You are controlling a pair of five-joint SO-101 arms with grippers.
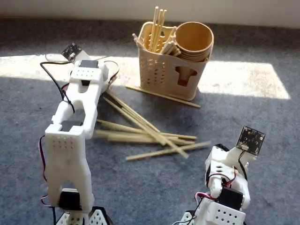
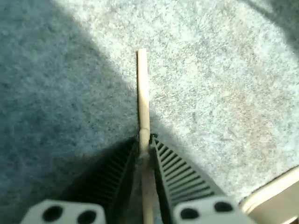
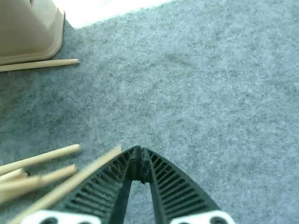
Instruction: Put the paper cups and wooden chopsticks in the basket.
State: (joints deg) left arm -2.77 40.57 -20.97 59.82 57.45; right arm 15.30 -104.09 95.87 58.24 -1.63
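Chopstick (image 2: 142, 93) is sitting pinched in the left claw (image 2: 145, 140), long axis running straight out past its tips, with the basket (image 1: 161, 77) lying just right of that claw and the right claw (image 3: 138, 163), closed and empty, sitting near right.

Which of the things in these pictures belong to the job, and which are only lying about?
Belong to the job:
- basket
- paper cups, stacked in the basket
- upright chopsticks, in the basket
- loose chopsticks, on the carpet
- one chopstick, gripped by the left claw

Only background:
- grey carpet under everything
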